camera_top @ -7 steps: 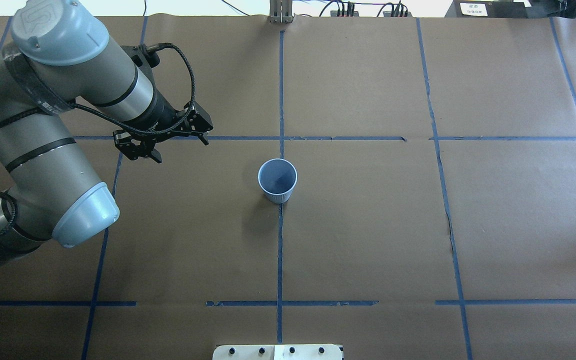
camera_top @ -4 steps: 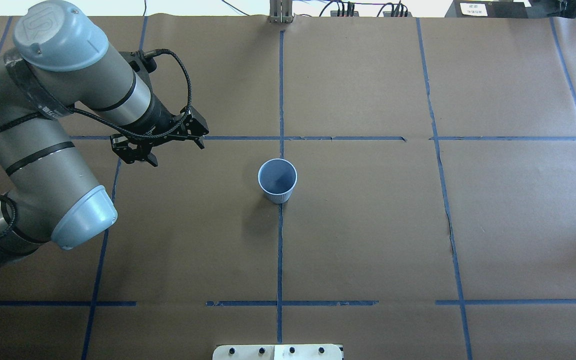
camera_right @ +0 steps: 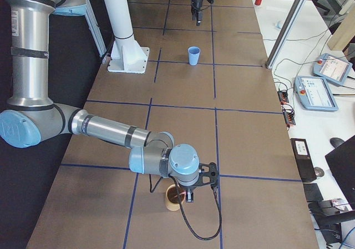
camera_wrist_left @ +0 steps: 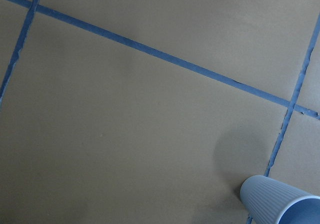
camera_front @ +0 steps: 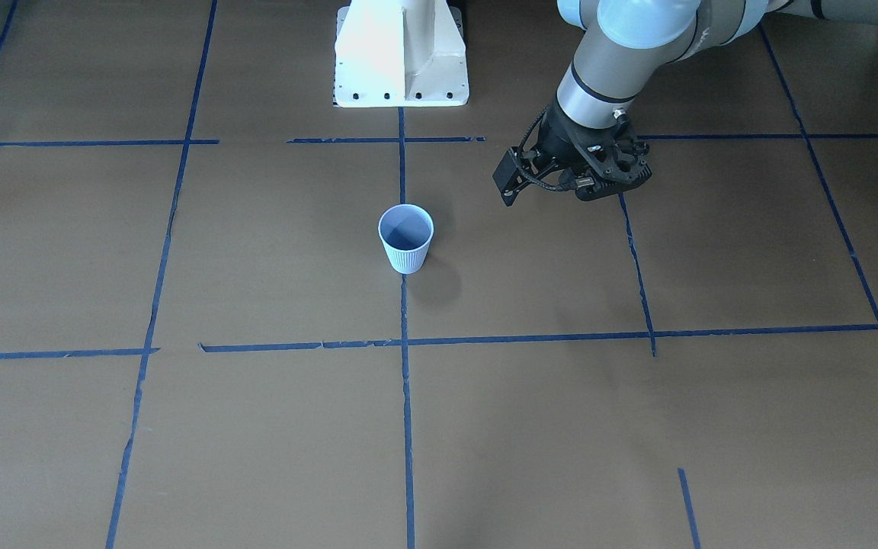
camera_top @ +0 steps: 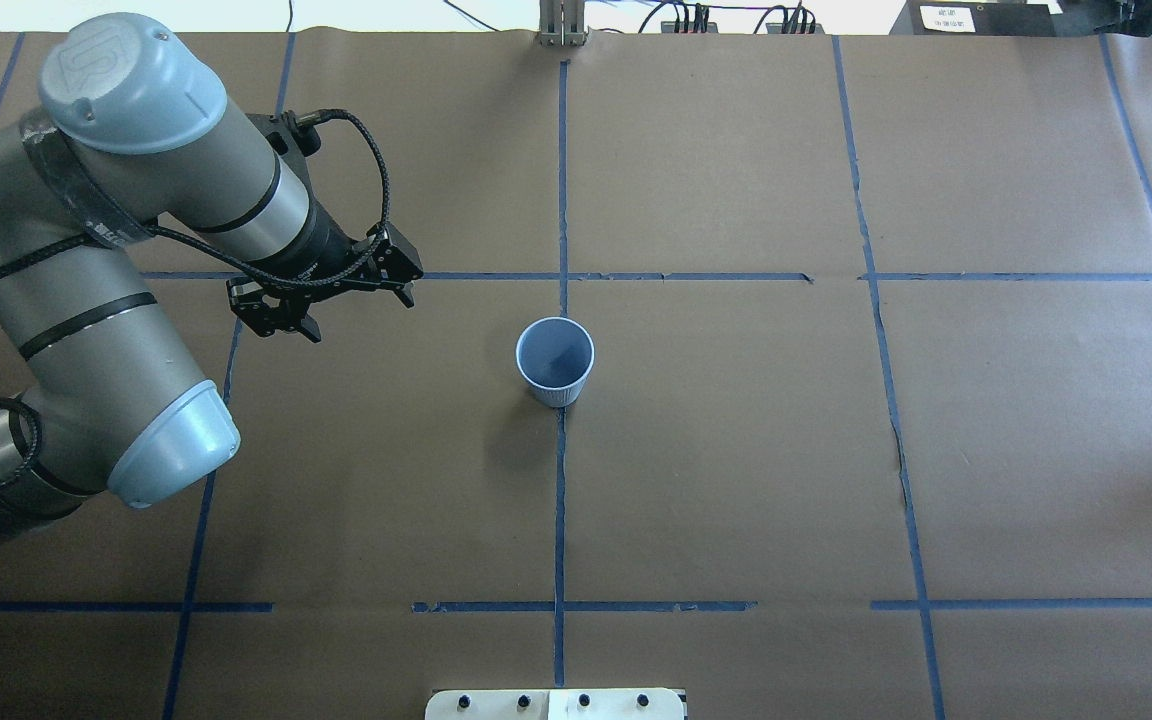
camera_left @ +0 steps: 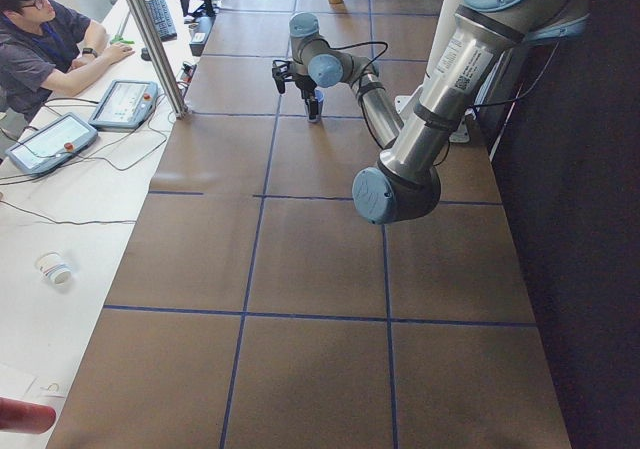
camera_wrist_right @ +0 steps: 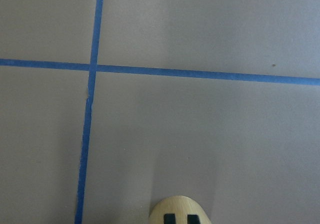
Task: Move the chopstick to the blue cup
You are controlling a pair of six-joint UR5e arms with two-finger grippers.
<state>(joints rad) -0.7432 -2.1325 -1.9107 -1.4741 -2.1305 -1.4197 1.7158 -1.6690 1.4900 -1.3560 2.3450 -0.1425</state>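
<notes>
The blue cup (camera_top: 555,362) stands upright near the table's middle on a blue tape line, also in the front view (camera_front: 406,238); its inside looks empty. My left gripper (camera_top: 321,300) hangs pointing down, well to the cup's left and apart from it. Its fingers are wide open. The left wrist view shows the cup's ribbed wall (camera_wrist_left: 280,204). My right gripper (camera_right: 191,196) is at the mouth of a tan cup (camera_right: 173,200); it is nearly shut, most likely on something. I cannot make out the chopstick for certain.
The white robot base (camera_front: 401,53) stands at the table's robot side. A person (camera_left: 40,39) sits at a side table with control tablets (camera_right: 316,91). Blue tape lines grid the brown table cover. The tan cup's outer wall shows in the right wrist view.
My left arm has shifted slightly: the gripper drifted a little left, then back right and down. The blue cup has not moved.
</notes>
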